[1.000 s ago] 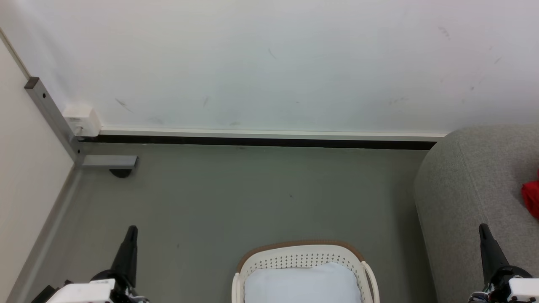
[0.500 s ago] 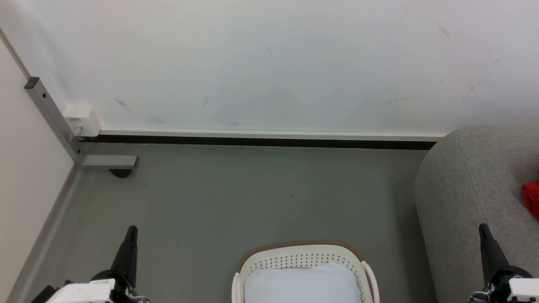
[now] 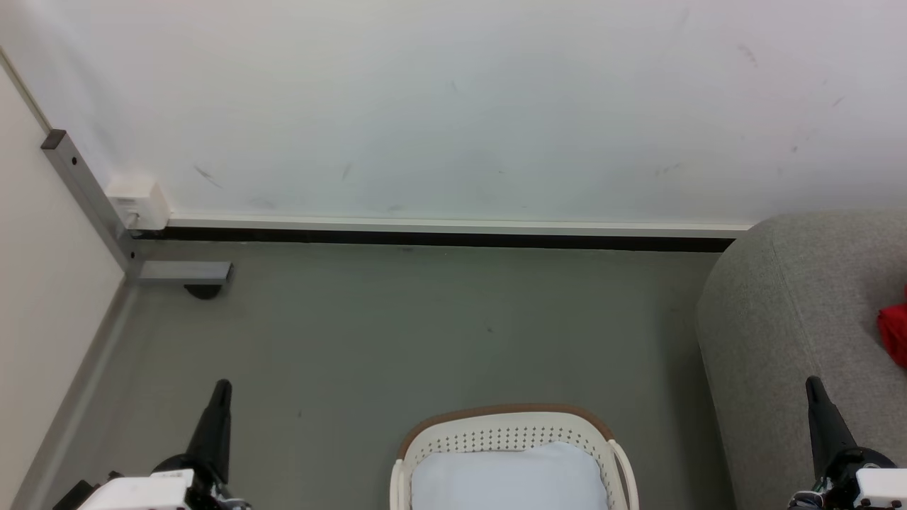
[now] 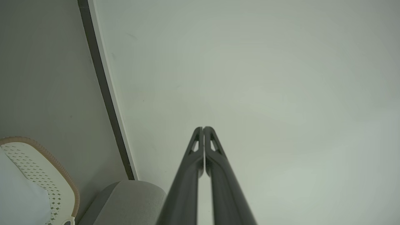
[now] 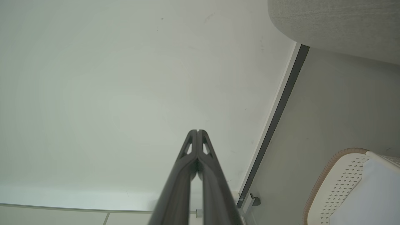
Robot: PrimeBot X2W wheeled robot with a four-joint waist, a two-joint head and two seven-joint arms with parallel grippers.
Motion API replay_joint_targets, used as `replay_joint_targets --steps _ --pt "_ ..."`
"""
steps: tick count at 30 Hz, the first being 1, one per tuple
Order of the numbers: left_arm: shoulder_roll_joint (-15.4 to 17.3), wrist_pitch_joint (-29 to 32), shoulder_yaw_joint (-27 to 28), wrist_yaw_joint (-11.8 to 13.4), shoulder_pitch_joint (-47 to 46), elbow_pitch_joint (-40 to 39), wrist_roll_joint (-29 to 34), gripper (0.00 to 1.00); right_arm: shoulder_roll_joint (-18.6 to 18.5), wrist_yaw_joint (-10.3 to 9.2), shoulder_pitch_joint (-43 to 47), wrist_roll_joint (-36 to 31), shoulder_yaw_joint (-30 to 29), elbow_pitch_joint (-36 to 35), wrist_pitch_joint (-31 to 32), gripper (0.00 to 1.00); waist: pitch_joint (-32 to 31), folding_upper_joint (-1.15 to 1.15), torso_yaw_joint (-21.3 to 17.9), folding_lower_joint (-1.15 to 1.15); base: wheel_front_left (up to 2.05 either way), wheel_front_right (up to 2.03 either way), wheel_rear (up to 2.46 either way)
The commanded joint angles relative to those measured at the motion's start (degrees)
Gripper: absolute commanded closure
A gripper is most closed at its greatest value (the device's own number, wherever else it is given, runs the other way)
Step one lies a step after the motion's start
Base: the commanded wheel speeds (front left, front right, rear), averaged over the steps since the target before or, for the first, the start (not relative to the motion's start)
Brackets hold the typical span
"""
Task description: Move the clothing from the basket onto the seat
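1. No writing or brand could be read on the wall behind the basket, nor on the floor around it.
2. The sofa stood to the right of the basket, apart from it, and no label was made out on its grey fabric.
3. The basket was cut off by the lower edge of the head view. A pale cloth was seen lying in it, and no red was seen there.
4. The red garment lay on the sofa, well to the right of the basket and beyond it, half cut off by the picture's edge.
5. The transfer was judged to be not yet done. The next move was judged to call for a reach into the basket, to take the pale cloth to the sofa.
6. The left gripper was held to the left of the basket and the right gripper to its right. Both were raised, with the fingers pressed together and nothing between them.
7. A small white box sat at the foot of the wall, far left of the basket. Any print on it was too small to read.
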Motion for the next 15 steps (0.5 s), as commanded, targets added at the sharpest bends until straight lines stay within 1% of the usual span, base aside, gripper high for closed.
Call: replay_joint_targets --steps 1,15 --pt "0.4 0.2 0.1 -0.2 -0.5 -0.2 -0.8 1.00 0.0 -0.12 -0.7 -0.5 -0.3 0.1 0.2 1.00 0.0 0.00 0.0 0.00 0.00 0.00 0.00" --pt "0.4 0.2 0.1 -0.2 -0.5 -0.2 -0.8 1.00 0.0 -0.12 -0.7 -0.5 -0.3 0.1 0.2 1.00 0.0 0.00 0.0 0.00 0.00 0.00 0.00"
